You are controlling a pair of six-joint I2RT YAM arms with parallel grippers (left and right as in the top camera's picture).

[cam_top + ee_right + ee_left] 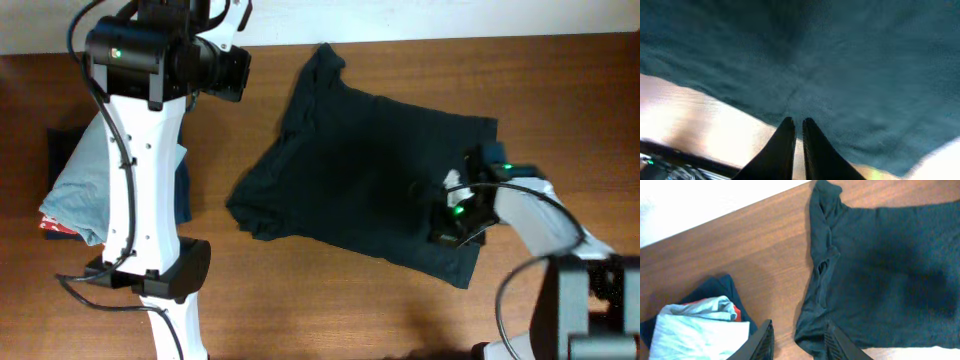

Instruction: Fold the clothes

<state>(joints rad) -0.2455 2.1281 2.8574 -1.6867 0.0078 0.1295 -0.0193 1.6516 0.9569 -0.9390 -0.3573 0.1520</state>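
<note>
The black T-shirt (370, 170) lies spread on the wooden table, one sleeve pointing to the far edge and the left side bunched. It also shows in the left wrist view (890, 255) and fills the right wrist view (840, 60). My right gripper (455, 215) is low at the shirt's near right hem, and its fingers (797, 122) are nearly shut, still closing, just above the fabric edge. My left gripper (235, 70) is open and empty, held high over the table left of the shirt; its fingers (799, 342) frame the bunched left edge.
A pile of other garments sits at the table's left: a light grey-blue one (85, 180) on top, orange-red (50, 225) and navy (65, 140) below; the pile also shows in the left wrist view (695, 335). The left arm reaches over its right side.
</note>
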